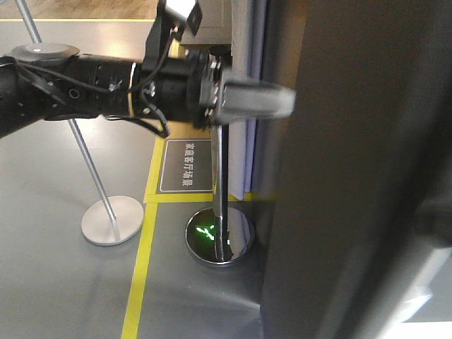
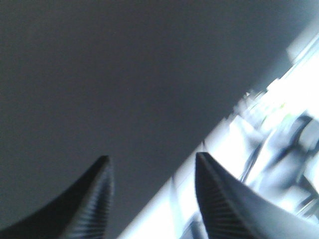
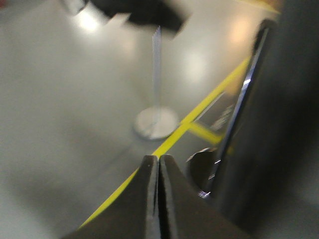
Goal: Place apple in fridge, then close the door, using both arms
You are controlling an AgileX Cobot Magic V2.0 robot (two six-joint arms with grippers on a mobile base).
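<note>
The apple is out of view. The dark grey door fills the right of the front view, edge toward me. My left arm reaches in from the left, and its left gripper has its tips at the door's edge. In the left wrist view the left gripper is open with nothing between its fingers; it faces the grey door, with the fridge's bright white inside at the right. The right gripper is shut on nothing and points at the floor beside the door.
A chrome stanchion pole on a shiny round base stands just left of the door. A second stanchion base sits further left. Yellow floor tape and a dark floor sign lie on the grey floor.
</note>
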